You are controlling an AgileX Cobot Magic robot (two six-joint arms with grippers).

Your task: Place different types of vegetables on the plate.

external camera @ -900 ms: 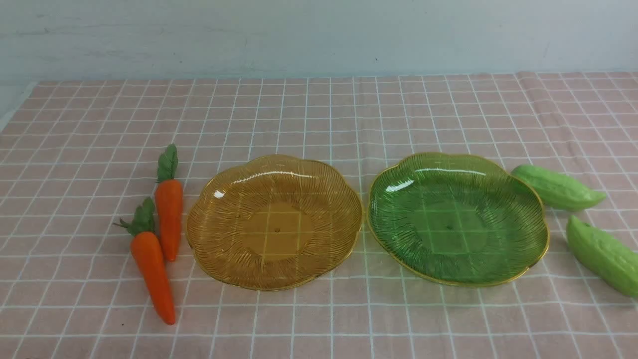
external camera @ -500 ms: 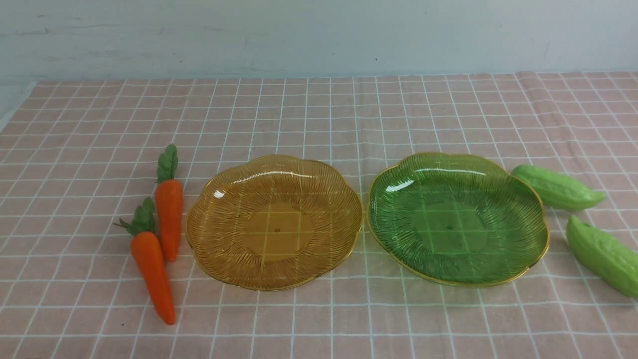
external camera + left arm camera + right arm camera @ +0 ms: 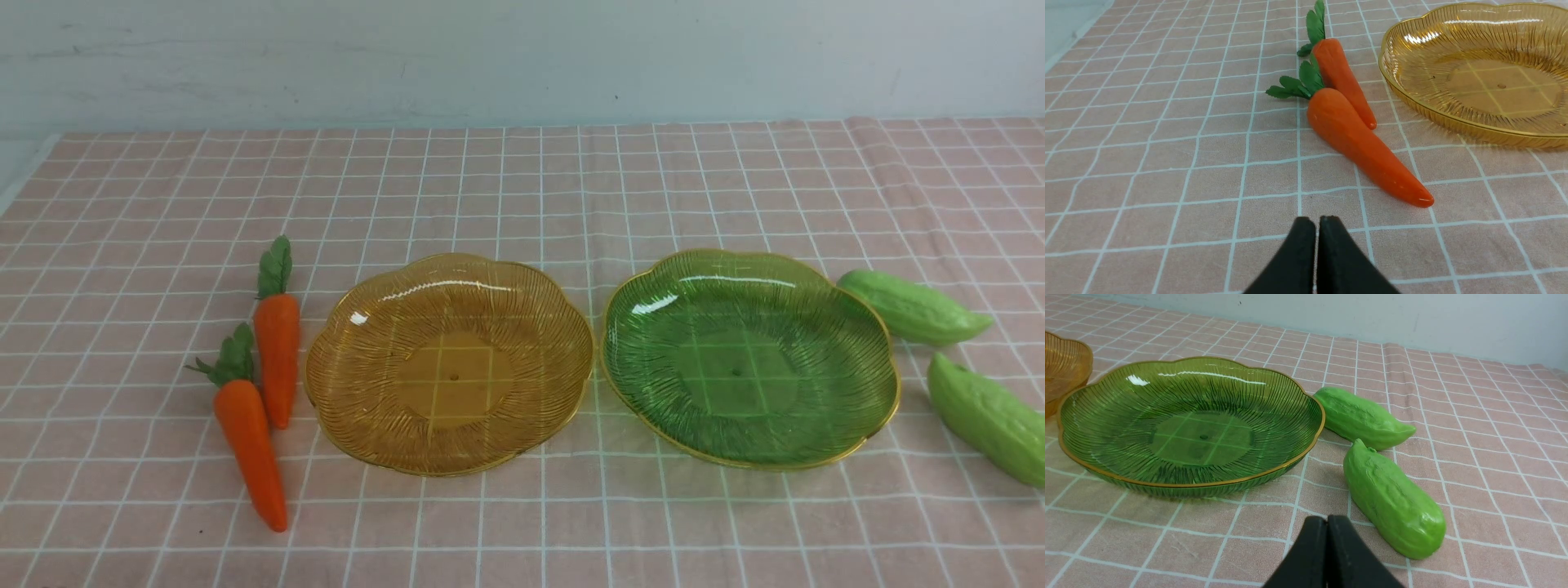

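Left claw [image 3: 1316, 219] closed tight, near carrots [image 3: 1355, 139] — right claw [image 3: 1327, 518] closed too, beside gourds [image 3: 1392, 498]

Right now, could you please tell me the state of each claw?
Left claw: shut, holding nothing.
Right claw: shut, holding nothing.

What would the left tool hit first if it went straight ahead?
Probably the left tool meets the thick end of the nearer orange toy carrot; its height is unclear.
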